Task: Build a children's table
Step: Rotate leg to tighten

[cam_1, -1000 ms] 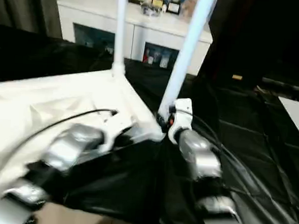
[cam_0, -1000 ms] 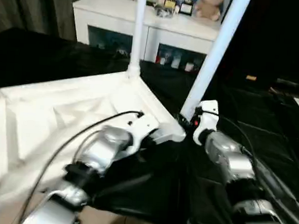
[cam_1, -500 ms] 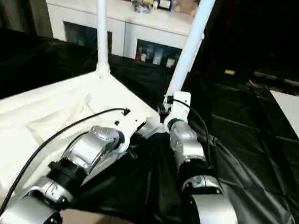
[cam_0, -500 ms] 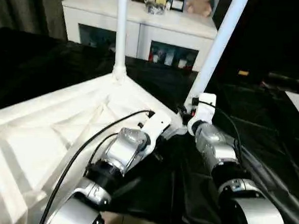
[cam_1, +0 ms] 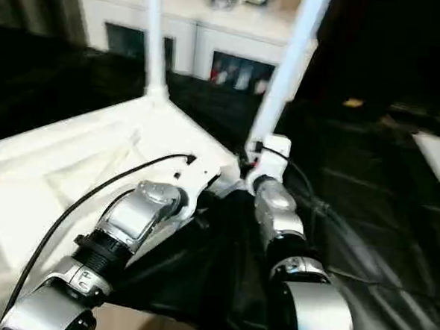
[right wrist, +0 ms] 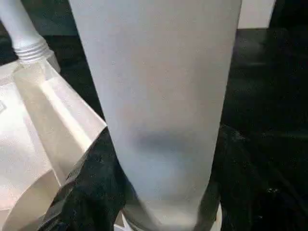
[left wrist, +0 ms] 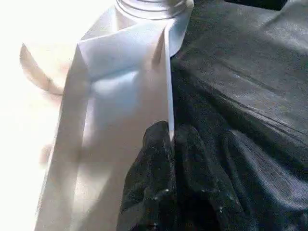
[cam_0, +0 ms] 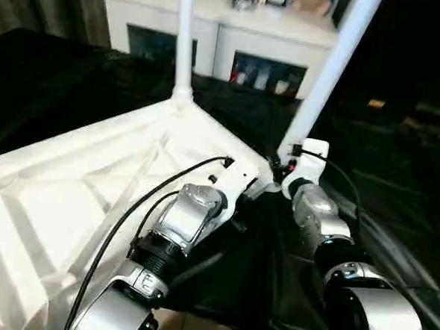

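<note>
Lying upside down on black cloth (cam_0: 76,74): tabletop (cam_0: 92,180), ribbed, rigid, likely light; best held by rim. Standing at near corner: leg (cam_0: 326,78), smooth, tapering, probably slippery; best gripped low. Left gripper (left wrist: 171,144) fingers pinching rim. Right gripper (right wrist: 161,202) fingers spread around leg's base, contact unclear.

White glass-fronted cabinet (cam_0: 235,39) at back; black sheeting (cam_0: 398,191) over floor; dark curtain (cam_0: 43,4) left.
</note>
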Tool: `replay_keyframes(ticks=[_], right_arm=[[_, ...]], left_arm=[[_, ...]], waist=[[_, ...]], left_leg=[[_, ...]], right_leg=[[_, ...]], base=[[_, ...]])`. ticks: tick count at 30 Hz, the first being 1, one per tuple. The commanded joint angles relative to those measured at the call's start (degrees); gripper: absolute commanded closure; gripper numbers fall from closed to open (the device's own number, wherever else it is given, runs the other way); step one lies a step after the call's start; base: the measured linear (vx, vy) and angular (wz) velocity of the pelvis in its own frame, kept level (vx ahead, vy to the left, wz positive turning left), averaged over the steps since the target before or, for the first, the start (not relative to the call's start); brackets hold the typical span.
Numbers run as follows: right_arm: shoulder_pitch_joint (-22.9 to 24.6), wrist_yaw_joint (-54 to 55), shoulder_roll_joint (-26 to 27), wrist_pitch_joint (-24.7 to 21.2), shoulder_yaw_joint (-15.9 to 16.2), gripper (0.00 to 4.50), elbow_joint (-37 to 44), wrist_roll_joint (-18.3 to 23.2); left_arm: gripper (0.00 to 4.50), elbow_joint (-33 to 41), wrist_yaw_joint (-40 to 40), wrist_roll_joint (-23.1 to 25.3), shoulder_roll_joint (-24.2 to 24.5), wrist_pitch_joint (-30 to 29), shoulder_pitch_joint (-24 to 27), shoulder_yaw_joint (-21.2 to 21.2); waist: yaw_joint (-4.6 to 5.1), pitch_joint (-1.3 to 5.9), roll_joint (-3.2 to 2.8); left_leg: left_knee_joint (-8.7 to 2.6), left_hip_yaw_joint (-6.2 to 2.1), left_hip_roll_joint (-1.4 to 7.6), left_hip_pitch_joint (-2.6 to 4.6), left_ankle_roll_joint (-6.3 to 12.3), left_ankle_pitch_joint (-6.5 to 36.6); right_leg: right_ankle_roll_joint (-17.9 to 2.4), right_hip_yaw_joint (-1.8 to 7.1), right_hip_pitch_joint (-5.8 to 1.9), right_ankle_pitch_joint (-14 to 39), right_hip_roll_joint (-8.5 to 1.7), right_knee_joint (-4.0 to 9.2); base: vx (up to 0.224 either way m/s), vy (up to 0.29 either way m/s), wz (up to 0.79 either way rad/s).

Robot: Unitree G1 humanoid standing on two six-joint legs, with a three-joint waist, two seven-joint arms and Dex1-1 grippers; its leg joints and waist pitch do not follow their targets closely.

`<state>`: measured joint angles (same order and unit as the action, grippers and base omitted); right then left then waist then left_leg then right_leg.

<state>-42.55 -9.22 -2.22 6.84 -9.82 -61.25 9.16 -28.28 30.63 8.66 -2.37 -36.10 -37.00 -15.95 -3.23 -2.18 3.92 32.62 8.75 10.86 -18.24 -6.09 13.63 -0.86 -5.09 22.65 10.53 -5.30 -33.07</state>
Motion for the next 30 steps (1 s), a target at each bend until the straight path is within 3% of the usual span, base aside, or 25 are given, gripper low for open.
replay_keyframes(ticks=[1, 3, 5, 6, 7, 8, 10, 12, 14, 18, 19, 20, 22, 28, 30], right_arm=[[2.7, -3.0, 2.5, -4.0, 1.7, 1.42, -5.9, 0.1], [2.6, -5.3, 2.2, -2.9, 1.6, 1.27, -4.1, 0.4], [3.2, -7.0, 1.9, -2.5, 1.9, 1.01, -1.6, 0.6], [4.2, -8.7, 1.6, -2.4, 2.5, 1.01, 1.2, 0.8], [4.2, -8.7, 1.6, -2.4, 2.5, 0.96, 1.2, 0.8], [4.3, -8.9, 1.6, -2.4, 2.5, 0.76, 1.5, 0.8], [6.9, -12.6, 0.7, -2.6, 3.7, 0.62, 7.6, 1.2], [10.2, -16.0, -0.9, -4.1, 5.2, 0.48, 14.1, 1.5], [13.3, -18.2, -2.8, -5.8, 6.7, 0.24, 19.4, 1.6], [16.5, -20.0, -4.8, -8.0, 7.8, 0.12, 25.0, 1.6], [17.5, -20.7, -5.5, -8.7, 8.2, 0.05, 26.6, 1.5], [19.2, -22.2, -6.6, -9.9, 8.9, 0.05, 29.6, 1.3], [22.2, -25.1, -8.6, -11.6, 10.1, 0.05, 34.7, 1.4], [27.0, -33.4, -13.3, -14.7, 12.6, 0.05, 43.9, 4.3], [28.7, -37.2, -15.9, -16.3, 13.9, 0.05, 47.6, 5.6]], left_arm=[[4.5, 4.2, 5.7, -3.0, -2.4, 4.1, -2.4, -3.8], [4.5, 4.7, 6.9, -2.4, -0.5, 5.3, -2.2, -4.3], [4.5, 5.0, 7.8, -2.0, 0.8, 6.5, -1.9, -4.7], [4.5, 5.6, 8.6, -1.7, 2.2, 6.8, -1.5, -4.9], [4.5, 5.6, 8.6, -1.7, 2.2, 6.8, -1.5, -4.9], [4.5, 5.6, 8.7, -1.6, 2.4, 6.9, -1.4, -5.0], [4.5, 6.8, 10.8, -1.0, 5.4, 8.1, -0.4, -5.7], [4.5, 8.2, 14.1, -0.7, 8.9, 10.3, 0.6, -6.6], [4.5, 9.5, 17.5, -0.2, 12.4, 12.5, 1.7, -7.7], [4.5, 11.7, 21.8, -1.6, 15.3, 14.8, 3.1, -7.7], [4.5, 12.2, 22.3, -1.6, 16.1, 15.4, 3.4, -7.5], [4.5, 12.6, 23.4, -1.6, 17.6, 16.9, 3.9, -7.7], [4.5, 12.9, 25.4, -1.6, 20.3, 20.0, 4.6, -7.7], [4.5, 14.6, 31.4, -5.2, 24.0, 21.0, 6.5, -6.2], [4.5, 13.9, 32.0, -5.0, 25.6, 22.1, 6.7, -6.2]], waist=[[0.01, 2.05, -0.69], [-0.06, 2.54, -0.63], [-0.34, 2.98, -0.71], [-0.27, 2.98, -0.99], [-0.34, 2.89, -0.79], [-0.25, 3.15, -0.74], [-0.51, 2.96, -1.09], [-0.33, 2.91, -1.01], [-0.55, 2.65, -1.22], [-0.31, 2.52, -1.4], [-0.6, 2.5, -1.69], [-0.6, 2.57, -1.56], [-0.86, 2.54, -1.65], [-1.22, 2.57, -1.81], [-1.54, 2.62, -1.9]], left_leg=[[-5.01, 0.0, 2.43, -1.03, 3.13, 11.8], [-4.43, 0.43, 2.28, -1.19, 4.33, 7.3], [-3.62, 0.72, 2.15, -1.32, 7.67, -2.9], [-3.52, 0.9, 2.09, -1.52, 8.7, -3.8], [-3.33, 1.1, 1.95, -1.6, 9.67, -4.1], [-3.09, 1.26, 2.18, -1.49, 11.51, -5.4], [-3.11, 1.35, 2.48, -1.42, 12.56, -4.4], [-3.17, 1.46, 2.72, -1.39, 12.18, -2.6], [-3.33, 1.46, 2.81, -1.36, 10.51, -0.8], [-3.46, 1.53, 2.71, -1.4, 7.76, 0.6], [-3.46, 1.63, 2.74, -1.01, 6.93, 1.4], [-3.33, 1.8, 2.58, -0.97, 6.67, 0.9], [-3.28, 1.69, 2.48, -1.29, 7.26, 0.0], [-3.27, 1.66, 2.54, -1.29, 5.92, 1.9], [-3.14, 1.62, 2.51, -1.34, 6.39, 1.0]], right_leg=[[-10.1, 3.04, -1.81, 13.3, -3.44, 3.93], [-12.3, 3.1, -2.19, 9.4, -3.5, 3.25], [-15.4, 2.99, -2.64, -2.9, -3.33, 1.82], [-16.1, 2.97, -2.71, -4.9, -3.27, 1.62], [-16.3, 2.92, -2.66, -6.0, -3.15, 1.72], [-18.0, 2.96, -2.64, -8.0, -3.3, 1.22], [-18.2, 2.88, -2.6, -6.5, -3.35, 1.36], [-17.8, 2.89, -2.49, -3.4, -3.36, 1.52], [-16.7, 2.94, -2.57, -0.1, -3.25, 1.78], [-16.3, 3.1, -2.52, 1.1, -3.11, 1.7], [-16.5, 3.1, -2.29, 1.1, -3.04, 1.84], [-16.9, 3.24, -2.31, -0.8, -2.95, 1.45], [-16.0, 3.2, -2.73, -2.7, -2.74, 1.33], [-15.2, 3.16, -2.76, 0.1, -2.85, 1.42], [-15.0, 3.2, -2.82, -1.3, -2.77, 1.25]], base=[[0.0, 0.0, 0.0], [0.055, -0.028, 0.05], [0.0, 0.0, 0.0], [0.0, 0.0, 0.0], [0.0, 0.0, 0.0], [0.0, 0.0, 0.0], [0.0, 0.0, 0.0], [0.0, 0.0, 0.0], [0.0, 0.0, 0.0], [0.0, 0.0, 0.0], [0.0, 0.0, 0.0], [0.0, 0.0, 0.0], [0.0, 0.0, 0.0], [0.0, 0.0, 0.0], [0.0, 0.0, 0.0]])
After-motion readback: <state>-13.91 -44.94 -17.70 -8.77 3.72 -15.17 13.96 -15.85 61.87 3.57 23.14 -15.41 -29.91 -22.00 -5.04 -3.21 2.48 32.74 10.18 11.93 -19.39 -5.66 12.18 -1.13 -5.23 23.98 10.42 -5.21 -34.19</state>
